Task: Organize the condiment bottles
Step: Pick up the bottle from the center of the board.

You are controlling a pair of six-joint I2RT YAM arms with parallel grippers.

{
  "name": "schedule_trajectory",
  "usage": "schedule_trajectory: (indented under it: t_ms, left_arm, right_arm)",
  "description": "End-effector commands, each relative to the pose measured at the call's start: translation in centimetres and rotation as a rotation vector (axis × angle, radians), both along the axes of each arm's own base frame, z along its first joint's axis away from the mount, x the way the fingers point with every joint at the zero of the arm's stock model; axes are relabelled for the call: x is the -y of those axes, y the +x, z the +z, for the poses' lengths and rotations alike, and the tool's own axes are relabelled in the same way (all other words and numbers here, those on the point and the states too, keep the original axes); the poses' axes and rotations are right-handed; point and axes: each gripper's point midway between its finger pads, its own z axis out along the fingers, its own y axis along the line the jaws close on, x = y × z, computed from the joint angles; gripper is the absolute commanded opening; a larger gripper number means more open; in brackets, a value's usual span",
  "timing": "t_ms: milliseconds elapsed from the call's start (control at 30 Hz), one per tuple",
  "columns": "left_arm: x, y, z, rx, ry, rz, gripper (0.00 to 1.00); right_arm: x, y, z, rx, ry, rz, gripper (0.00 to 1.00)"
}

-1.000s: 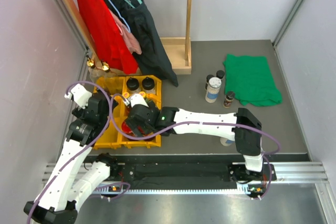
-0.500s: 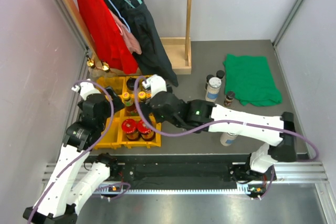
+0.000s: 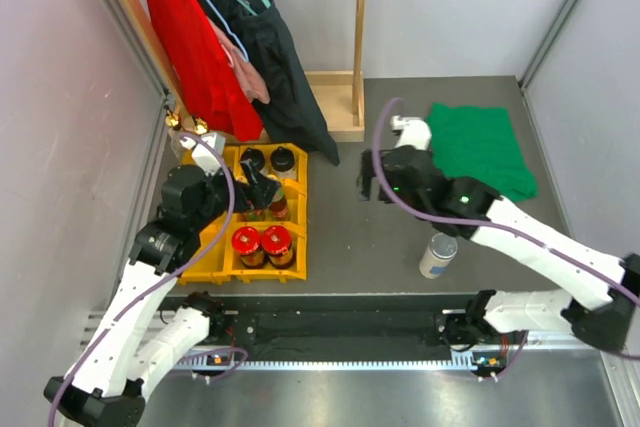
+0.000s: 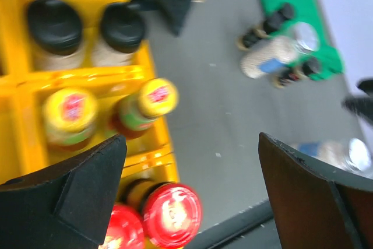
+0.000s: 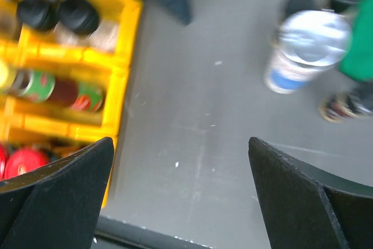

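Seen from above, a yellow tray (image 3: 208, 252) sits at the left of the grey table (image 3: 350, 257) with bottles standing in its compartments: two black-capped jars (image 3: 253, 159) in the far row and two red-lidded jars (image 3: 246, 241) in the near row. The left gripper (image 3: 262, 190) hovers over the middle row and covers most of it. Two gold-topped bottles (image 3: 200, 127) stand just behind the tray. A silver-lidded canister (image 3: 437, 255) stands alone near the front edge, well right of the tray. The right gripper (image 3: 369, 185) hangs over bare table between the tray and a green cloth (image 3: 485, 147). In the left wrist view, the left gripper's black fingers (image 4: 64, 196) are spread wide with nothing between them. Below them stand two yellow-capped sauce bottles (image 4: 157, 97) of dark glass with green labels, and the red lids sit beside the left finger. A blue-labelled jar (image 4: 280, 56) with a silver lid and three small dark-capped jars (image 4: 262, 27) cluster by the cloth, well apart. In the blurred right wrist view, the right gripper's fingers (image 5: 52, 196) are also spread and empty. The tray lies to their left, and the blue-labelled jar stands beyond the right finger.
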Motion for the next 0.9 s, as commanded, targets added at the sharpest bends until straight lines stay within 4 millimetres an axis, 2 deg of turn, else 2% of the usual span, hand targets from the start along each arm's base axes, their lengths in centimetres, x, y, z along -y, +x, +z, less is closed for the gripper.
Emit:
schedule_trajectory:
  t_ms: [0,33,67,100,133,167,200,233,300,333,400,433,467,500,533,600,633,667,700,767,800,833,867]
  left_arm:
    - [3.9,0.2,3.3,0.130,-0.080,-0.165,0.99]
    - [4.3,0.6,2.9,0.118,-0.071,-0.160,0.99]
    - [5.6,0.2,2.8,0.121,-0.065,-0.193,0.99]
    - [6.3,0.2,2.9,0.125,-0.057,-0.205,0.99]
    - [7.2,0.7,2.3,0.116,-0.032,-0.208,0.99]
    - [8.6,0.2,2.1,0.129,0.004,-0.222,0.99]
    - [9.2,0.5,2.5,0.142,0.024,-0.208,0.99]
    - [10.5,1.0,1.7,0.130,0.055,-0.216,0.99]
    - [12.6,0.9,2.0,0.151,0.076,-0.254,0.99]
    - [14.1,1.5,1.4,0.148,0.083,-0.272,0.99]
    - [15.4,2.5,1.6,0.169,0.078,-0.272,0.99]
    - [16.2,3.4,0.8,0.158,0.090,-0.267,0.99]
    - [17.2,4.2,2.0,0.203,0.060,-0.264,0.99]
    - [17.9,4.6,2.1,0.213,0.060,-0.280,0.99]
    - [19.0,5.2,0.9,0.195,0.087,-0.298,0.99]
    - [20.7,6.1,2.3,0.240,0.076,-0.325,0.99]
    - [21.8,6.7,1.1,0.228,0.098,-0.343,0.99]
    - [22.6,7.1,1.7,0.254,0.102,-0.358,0.99]
    - [23.6,7.6,0.7,0.252,0.110,-0.371,0.99]
    - [25.0,8.2,1.1,0.277,0.106,-0.399,0.99]
    - [26.0,8.7,-0.1,0.271,0.114,-0.415,0.99]
    - [26.8,8.7,-0.3,0.268,0.111,-0.438,0.99]
    - [27.5,9.1,0.5,0.288,0.107,-0.446,0.99]
  right_arm:
    - [5.0,0.4,0.6,0.014,0.104,-0.187,0.97]
    - [6.2,0.5,1.2,0.034,0.133,-0.219,0.97]
    - [6.8,0.4,1.3,0.040,0.148,-0.242,0.97]
    - [7.5,0.4,0.7,0.037,0.148,-0.267,0.97]
    - [8.2,0.3,0.9,0.046,0.160,-0.285,0.97]
    - [8.9,0.5,0.7,0.046,0.157,-0.311,0.97]
    - [9.5,0.5,0.5,0.041,0.153,-0.327,0.97]
    - [10.0,0.5,0.2,0.032,0.140,-0.339,0.97]
    - [11.2,0.9,-0.2,0.020,0.122,-0.379,0.97]
    - [11.6,1.0,-0.5,0.010,0.113,-0.393,0.97]
    - [13.0,2.0,-1.8,-0.025,0.099,-0.437,0.96]
    - [13.3,2.4,-2.4,-0.047,0.105,-0.446,0.96]
    - [14.7,3.1,-3.4,-0.076,0.104,-0.493,0.95]
    - [14.4,3.2,-3.9,-0.107,0.130,-0.475,0.94]
    - [14.7,3.3,-4.2,-0.118,0.140,-0.481,0.93]
    - [15.5,3.4,-4.5,-0.115,0.170,-0.499,0.93]
    - [15.9,3.4,-4.6,-0.111,0.176,-0.507,0.93]
    - [16.2,3.4,-4.6,-0.107,0.178,-0.510,0.93]
    - [16.8,3.4,-4.7,-0.106,0.183,-0.525,0.93]
    - [17.3,3.3,-5.0,-0.110,0.175,-0.533,0.93]
    - [17.6,3.2,-5.0,-0.111,0.174,-0.538,0.93]
    - [18.3,3.2,-5.1,-0.112,0.173,-0.557,0.93]
    - [18.6,3.1,-5.2,-0.111,0.169,-0.564,0.93]
